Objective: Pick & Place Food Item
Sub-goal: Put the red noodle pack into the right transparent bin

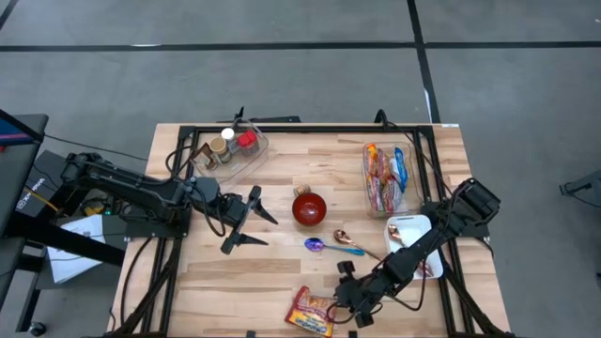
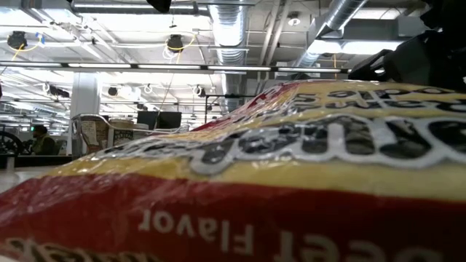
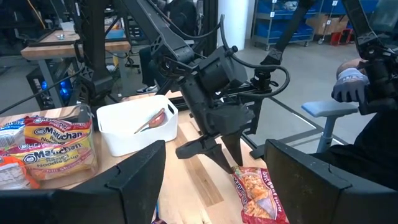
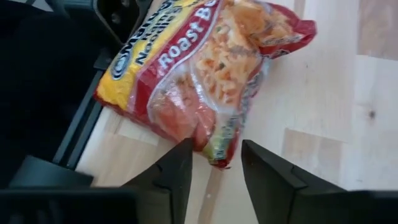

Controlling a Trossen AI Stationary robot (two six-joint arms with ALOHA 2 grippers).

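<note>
A red and yellow noodle packet (image 1: pixel 310 314) lies flat on the wooden table near its front edge; it fills the low view (image 2: pixel 233 167). My right gripper (image 4: pixel 216 150) slants down over it, open, with the packet's sealed end (image 4: pixel 221 158) between its fingers. The left wrist view shows this gripper (image 3: pixel 214 152) above the packet (image 3: pixel 258 193). My left gripper (image 1: pixel 269 231) hangs open above the table's left half, left of a red bowl (image 1: pixel 309 208), and holds nothing. My right gripper has a finger (image 4: pixel 180 168) on either side of the packet's sealed end (image 4: pixel 217 140), coming slanting down from the table's far right. Whether the fingers touch the packet I cannot tell. The packet lies flat on the table.
Two spoons (image 1: pixel 333 242) lie in front of the bowl. A clear bin of noodle packets (image 1: pixel 388 178) and a white tray (image 1: pixel 413 235) stand at the right, and a clear bin of small jars (image 1: pixel 230 148) stands at the far left. A person's gloved hand (image 3: pixel 351 84) shows beyond the table.
</note>
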